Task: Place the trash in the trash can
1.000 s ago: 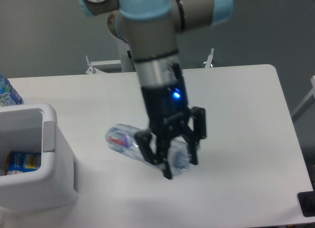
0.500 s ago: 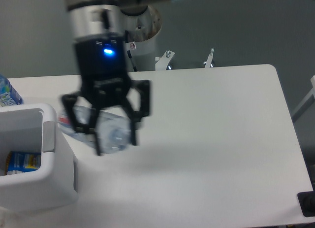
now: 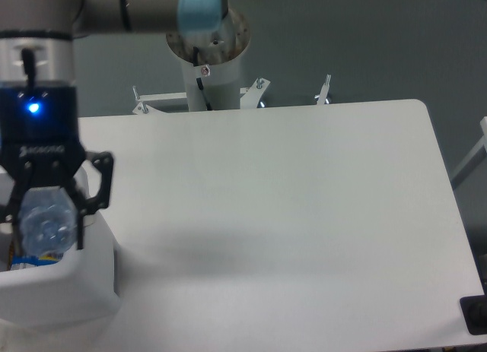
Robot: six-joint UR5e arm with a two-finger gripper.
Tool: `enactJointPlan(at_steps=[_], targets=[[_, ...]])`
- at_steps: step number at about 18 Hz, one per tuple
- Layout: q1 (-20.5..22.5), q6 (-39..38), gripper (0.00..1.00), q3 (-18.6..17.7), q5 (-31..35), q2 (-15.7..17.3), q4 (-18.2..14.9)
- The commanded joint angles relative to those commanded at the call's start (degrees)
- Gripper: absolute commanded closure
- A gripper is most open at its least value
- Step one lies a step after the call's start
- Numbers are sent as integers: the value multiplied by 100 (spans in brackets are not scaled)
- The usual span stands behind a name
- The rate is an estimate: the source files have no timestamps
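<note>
Clear plastic: 1 bottle (image 3: 46,224) clamped in 1 hand (image 3: 47,229) above 1 white trash can (image 3: 72,283), 1 wrapper (image 3: 34,258) inside

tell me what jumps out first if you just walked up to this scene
At far left the gripper with its blue light holds a crushed clear bottle right over the white bin. A bit of blue wrapper shows inside the bin under the bottle. The rest of the white table stretches out bare to the right.
</note>
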Motion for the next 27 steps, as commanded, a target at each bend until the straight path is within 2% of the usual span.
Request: enactJointPlan(at_steps=[5,6,7,8,16,18,20,23,25,27], targets=[[0,114,40,79,0,-53,0],[0,132,33,62,0,-79,0],[-9,184,13,62,0,-88,0],[-9,298,0,53,-9,-89,0],[17,448,0,26,18,8,-17],[174,562,0,18,297,70,-18],[446,904,0,26,710,78,-26],[763,1624,0,-96,853,70,-87],[940,2089,0,-254,914,209,-132],[1088,2756,0,-421,932,394,-543]])
